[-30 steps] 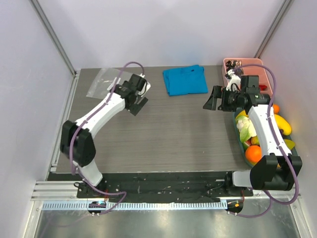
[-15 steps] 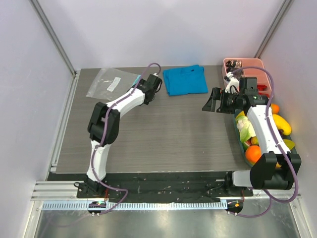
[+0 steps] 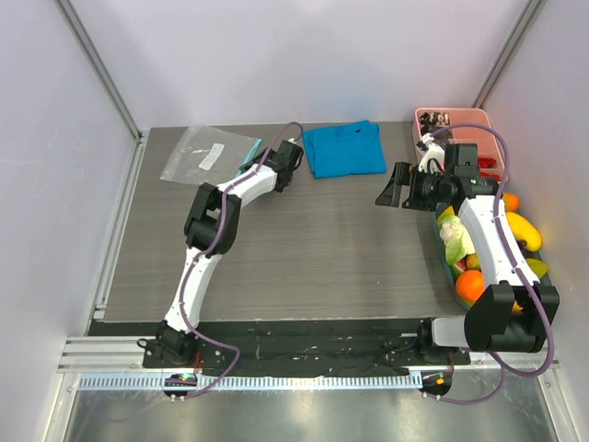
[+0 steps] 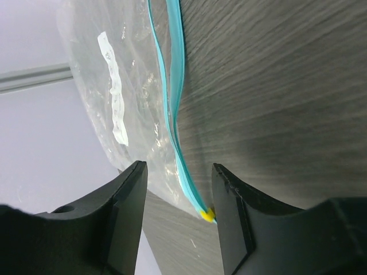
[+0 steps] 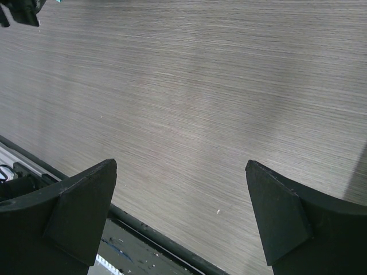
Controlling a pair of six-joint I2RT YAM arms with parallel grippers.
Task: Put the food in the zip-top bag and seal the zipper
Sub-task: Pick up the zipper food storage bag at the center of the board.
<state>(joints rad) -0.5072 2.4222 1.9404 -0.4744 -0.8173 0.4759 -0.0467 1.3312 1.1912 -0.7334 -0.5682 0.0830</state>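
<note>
Zip-top bag of clear thin plastic [image 3: 204, 155]: flat at 10 o'clock on grey tabletop [image 3: 322, 244].
Left tool [image 4: 179, 172]: released, light-blue zipper strip [image 4: 175, 114] passing through its gap.
Right tool [image 5: 180, 169]: released, wide apart.

Flat clear bag [image 3: 207, 153]; food [image 3: 459, 245] far right

Zip-top bag [image 4: 109, 69], upper left: thin clear plastic, glossy and crinkled. Zipper [image 4: 174, 117]: smooth light-blue plastic strip. Table [image 5: 189, 103]: matt grey surface with fine wood grain, possibly laminate. Cloth [image 3: 343, 148], upper centre: soft matt blue fabric, creased.
</note>
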